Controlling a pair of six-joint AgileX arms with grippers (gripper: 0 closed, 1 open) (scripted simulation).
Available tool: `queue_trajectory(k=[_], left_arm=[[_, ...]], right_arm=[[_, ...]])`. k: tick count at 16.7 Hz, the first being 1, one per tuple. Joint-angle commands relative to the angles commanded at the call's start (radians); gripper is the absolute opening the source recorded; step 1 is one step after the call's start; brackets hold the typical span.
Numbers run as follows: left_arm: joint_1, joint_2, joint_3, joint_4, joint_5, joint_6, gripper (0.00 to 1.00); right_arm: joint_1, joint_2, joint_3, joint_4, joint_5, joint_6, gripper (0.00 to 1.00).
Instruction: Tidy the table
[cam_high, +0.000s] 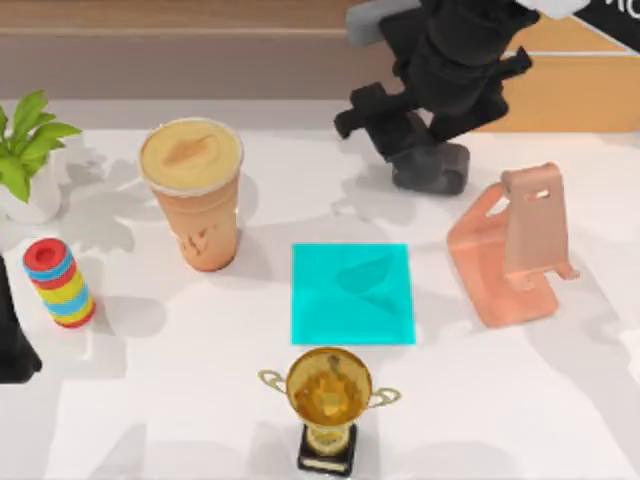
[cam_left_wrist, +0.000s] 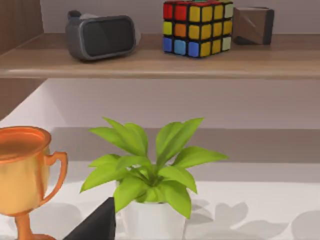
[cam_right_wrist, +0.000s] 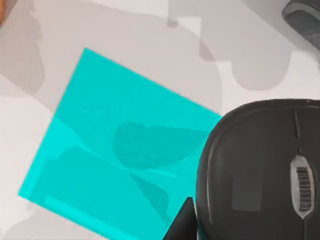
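Note:
The white table (cam_high: 160, 410) carries several objects. My right gripper (cam_high: 425, 150) hangs over the back of the table, right of centre, shut on a black mouse (cam_right_wrist: 260, 165). The mouse is in the air beyond the cyan mat (cam_high: 352, 293), and its shadow falls on the mat (cam_right_wrist: 125, 145). One dark fingertip (cam_right_wrist: 184, 222) shows beside the mouse. My left arm (cam_high: 10, 340) stays parked at the table's left edge.
A tan-lidded orange cup (cam_high: 192, 190), a potted plant (cam_high: 28, 150), a stack of coloured rings (cam_high: 58, 283), a gold trophy (cam_high: 328, 400) and a pink phone stand (cam_high: 515, 245) stand around the mat. A wooden shelf (cam_left_wrist: 150, 62) holds a headset (cam_left_wrist: 102, 35) and a colour cube (cam_left_wrist: 197, 27).

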Motion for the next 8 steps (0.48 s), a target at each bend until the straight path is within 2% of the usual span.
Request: queue_trajectory(k=[4, 8], left_arm=[[0.000, 0.000, 0.000, 0.000, 0.000, 0.000, 1.00], [0.000, 0.000, 0.000, 0.000, 0.000, 0.000, 1.00]], right_arm=[[0.078, 0.133, 0.014, 0.004, -0.002, 0.325, 0.00], [0.116, 0.236, 0.011, -0.002, -0.004, 0.543, 0.00]])
